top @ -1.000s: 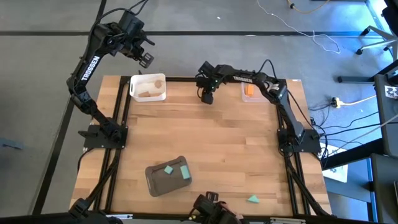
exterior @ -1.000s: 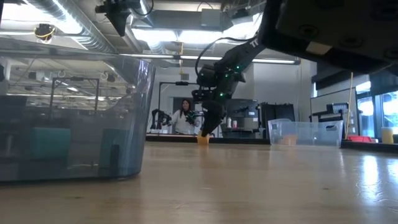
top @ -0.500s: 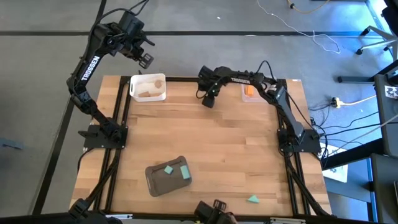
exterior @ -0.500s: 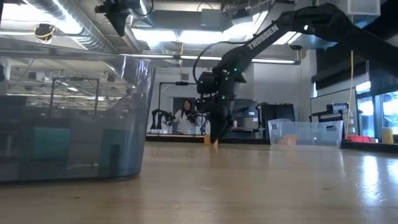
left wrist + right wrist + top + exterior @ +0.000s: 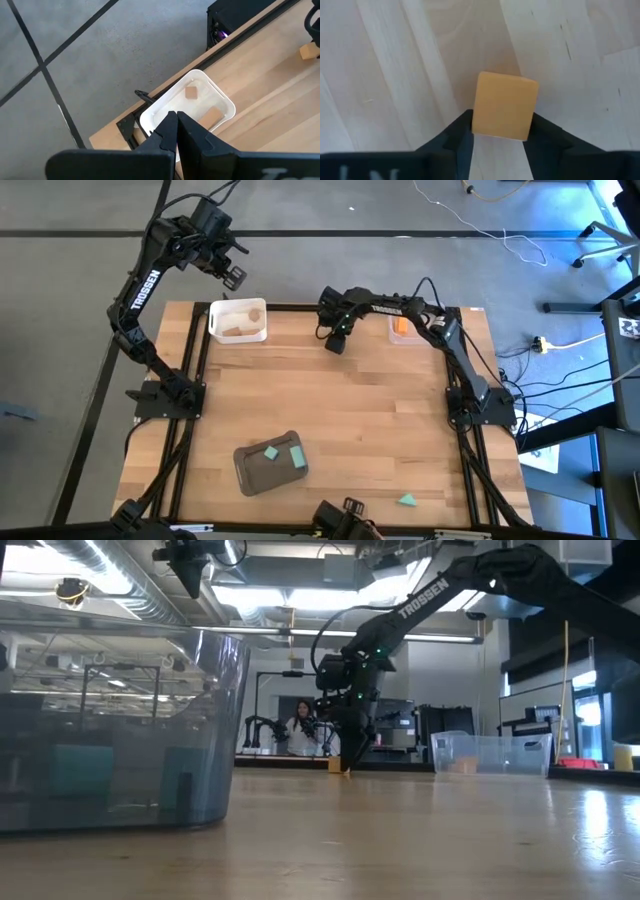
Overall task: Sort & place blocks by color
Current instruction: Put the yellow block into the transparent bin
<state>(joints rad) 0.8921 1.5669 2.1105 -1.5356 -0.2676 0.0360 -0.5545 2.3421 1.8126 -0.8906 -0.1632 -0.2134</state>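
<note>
An orange cube (image 5: 504, 106) sits on the table near its far edge, right of the middle, and my right gripper (image 5: 337, 343) stands over it, shut on it; the low view shows that gripper (image 5: 347, 768) reaching down to the tabletop. My left gripper (image 5: 236, 277) hangs shut high above the white tray (image 5: 238, 332), which holds pale wood blocks (image 5: 191, 92). A teal wedge (image 5: 406, 500) lies on its flat side by the near edge. Two teal blocks (image 5: 297, 458) lie in the dark grey tray (image 5: 250, 475). My right gripper pinches the orange cube by two opposite side faces (image 5: 476, 125) between its two fingers (image 5: 460, 132). The fingers come from above, pointing steeply down. The cube stays upright, its bottom on the wooden tabletop.
A clear tray (image 5: 392, 320) with an orange block (image 5: 401, 326) stands at the far right, just beside my right arm. In the low view the dark tray's wall (image 5: 110, 720) fills the near left. A person (image 5: 300, 730) is in the room beyond the table.
My right gripper has sunk to the tabletop, shifting slightly toward the near edge, and has tipped from a slant to nearly upright over the orange cube, which has moved a little with it.
</note>
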